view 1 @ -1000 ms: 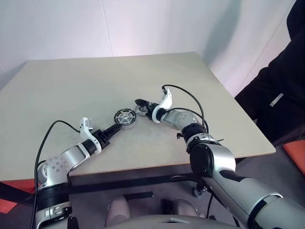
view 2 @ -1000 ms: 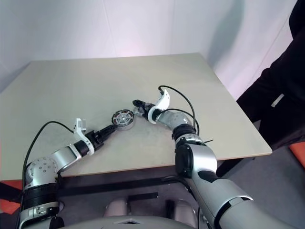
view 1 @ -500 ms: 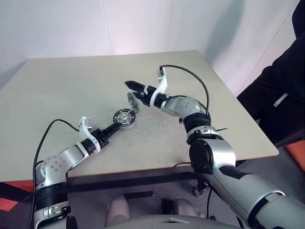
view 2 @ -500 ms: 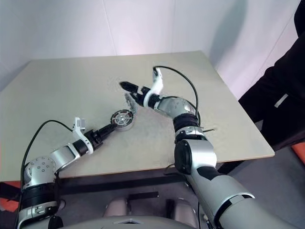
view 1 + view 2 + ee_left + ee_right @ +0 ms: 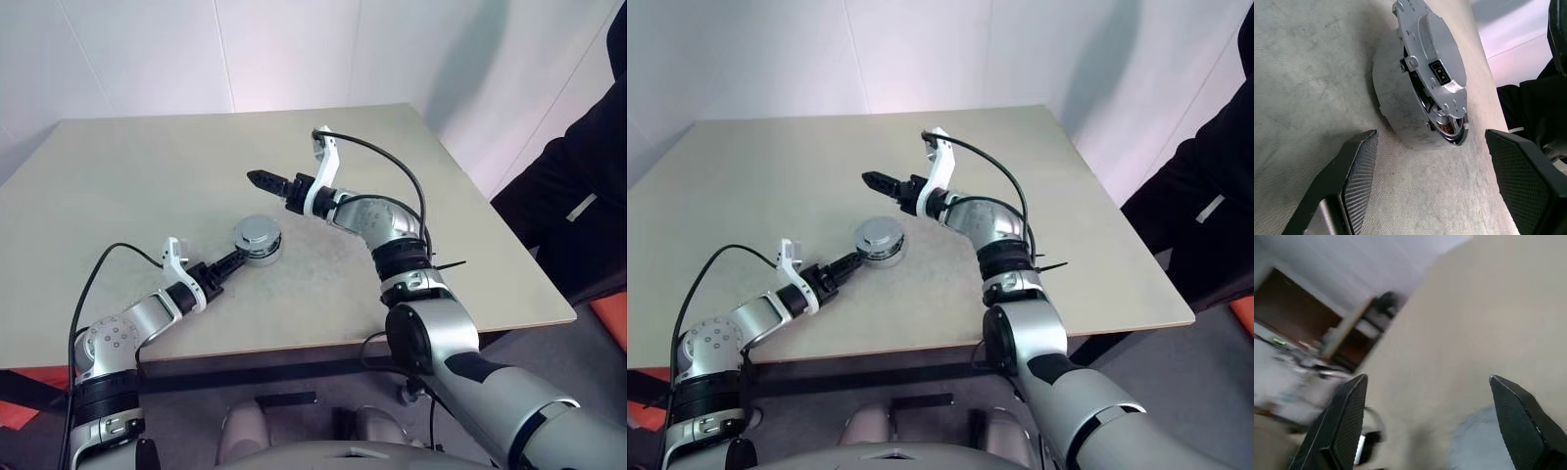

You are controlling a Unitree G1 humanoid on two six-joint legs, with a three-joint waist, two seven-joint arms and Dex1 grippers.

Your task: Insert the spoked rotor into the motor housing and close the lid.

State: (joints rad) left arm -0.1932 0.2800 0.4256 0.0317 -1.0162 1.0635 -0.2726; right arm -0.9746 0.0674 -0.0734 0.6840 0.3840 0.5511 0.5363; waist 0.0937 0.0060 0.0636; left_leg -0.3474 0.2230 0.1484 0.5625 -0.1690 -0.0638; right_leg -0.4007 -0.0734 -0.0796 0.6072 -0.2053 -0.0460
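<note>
Two claws: left claw [image 5: 238, 258] spread around the motor housing [image 5: 1415, 122], right claw [image 5: 263, 180] released, empty.
Lid [image 5: 258, 231]: on the housing.
Risk: lid sits skewed, gap showing; a nudge could slide it across the tabletop [image 5: 147, 176].

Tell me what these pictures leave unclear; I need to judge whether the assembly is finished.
- Spoked rotor: hidden; the lid covers the motor housing in both eye views.
- Lid seating: unsettled; the left wrist view shows windings through a gap at its rim.
- Table: blurred in the right wrist view.
- Right tool: its fingers overlap in the eye views.
- Person: cut off by the edge.
</note>
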